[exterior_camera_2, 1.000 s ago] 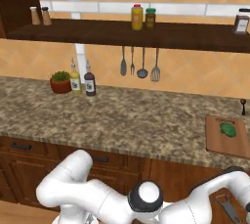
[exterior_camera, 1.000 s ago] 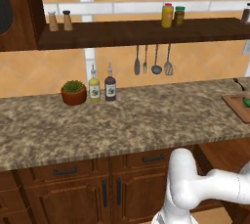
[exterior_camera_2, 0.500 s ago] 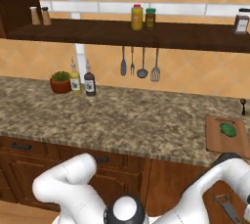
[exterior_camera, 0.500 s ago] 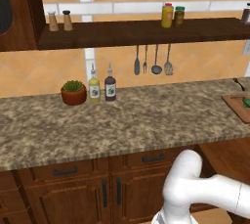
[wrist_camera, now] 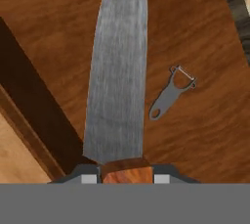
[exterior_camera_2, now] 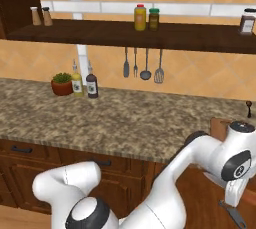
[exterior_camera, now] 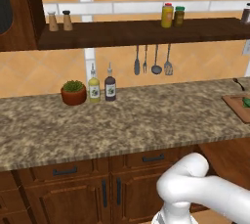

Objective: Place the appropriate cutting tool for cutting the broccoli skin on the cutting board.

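Note:
In the hand view my gripper point(wrist_camera: 125, 176) is shut on the reddish wooden handle of a knife point(wrist_camera: 117, 71), whose wide grey blade points away from the hand. A small grey peeler point(wrist_camera: 172, 93) lies on the brown wooden surface beneath the blade, apart from it. The right base view has the gripper point(exterior_camera_2: 228, 204) low at the right with the peeler lying below it. The cutting board point(exterior_camera: 236, 106) sits at the counter's right end with the broccoli point(exterior_camera: 246, 101) on it. A corner of the cutting board point(exterior_camera_2: 216, 124) peeks out behind my arm.
A potted plant point(exterior_camera: 73, 92) and two bottles point(exterior_camera: 101, 88) stand at the back of the granite counter point(exterior_camera: 122, 120). Utensils point(exterior_camera: 155, 60) hang under a dark wall shelf point(exterior_camera: 146, 31) that carries jars. Wooden cabinets run below the counter.
My arm has swung and risen at the right, and in the right base view its wrist now covers most of the cutting board. The counter's things have not moved.

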